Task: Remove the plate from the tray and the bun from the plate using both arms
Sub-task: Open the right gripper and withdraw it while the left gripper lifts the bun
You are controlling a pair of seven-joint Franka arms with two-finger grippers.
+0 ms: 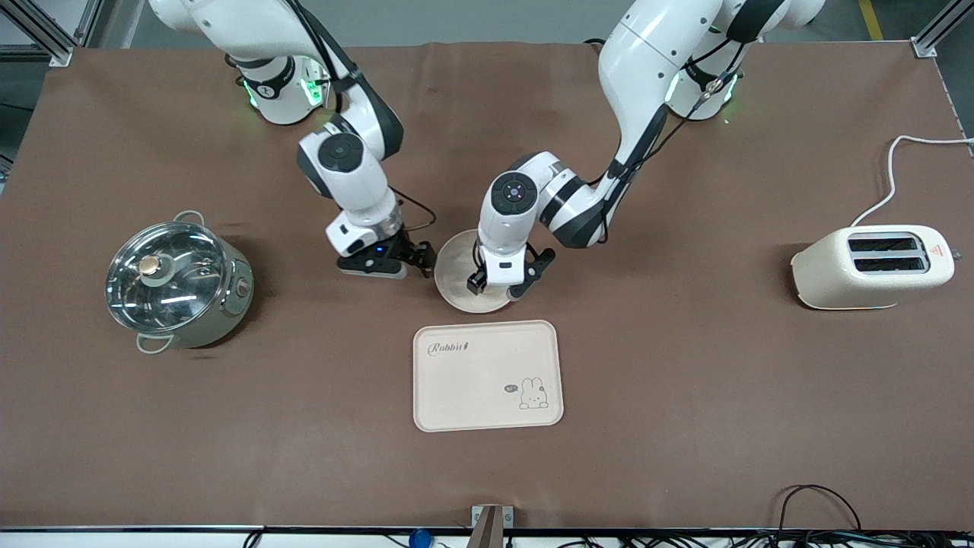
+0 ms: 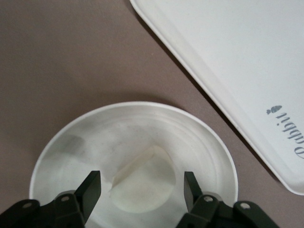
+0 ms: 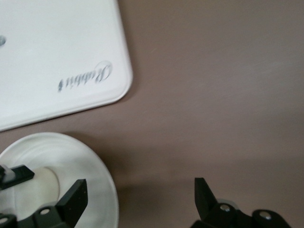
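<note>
The round cream plate (image 1: 455,268) lies on the brown table, just farther from the front camera than the tray. The half-moon bun (image 2: 142,186) lies in the plate (image 2: 61,137). My left gripper (image 1: 508,283) is low over the plate, open, its fingers (image 2: 91,190) standing on either side of the bun without touching it. The front view hides the bun under the left hand. My right gripper (image 1: 423,259) is open and empty beside the plate's rim toward the right arm's end; one finger (image 3: 76,197) is at the plate's edge (image 3: 97,166).
The rectangular cream tray (image 1: 487,374) with the rabbit drawing lies nearer the front camera than the plate. A steel pot with a glass lid (image 1: 176,283) stands toward the right arm's end. A cream toaster (image 1: 875,266) with a white cord stands toward the left arm's end.
</note>
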